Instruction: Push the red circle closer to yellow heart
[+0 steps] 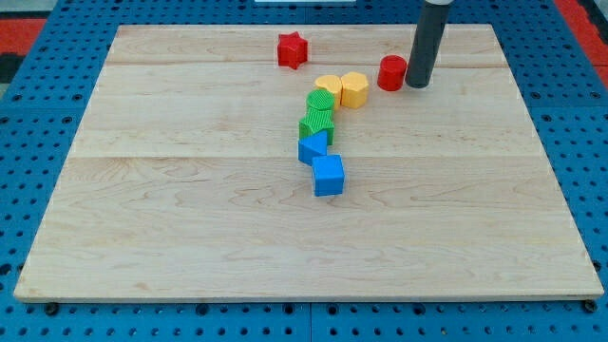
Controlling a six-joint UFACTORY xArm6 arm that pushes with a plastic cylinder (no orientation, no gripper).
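Observation:
The red circle (391, 72) stands on the wooden board near the view's top, right of centre. My tip (418, 85) is just to its right, touching or nearly touching it. The yellow heart (330, 88) lies left of the red circle, with a yellow hexagon-like block (354, 89) between them, pressed against the heart's right side. A small gap separates the red circle from that yellow block.
A red star (293, 49) sits at the view's top, left of the yellow blocks. Below the heart runs a chain: two green blocks (321, 104) (314, 126), a blue block (312, 148), and a blue cube (329, 175). The board (190, 209) has blue pegboard around it.

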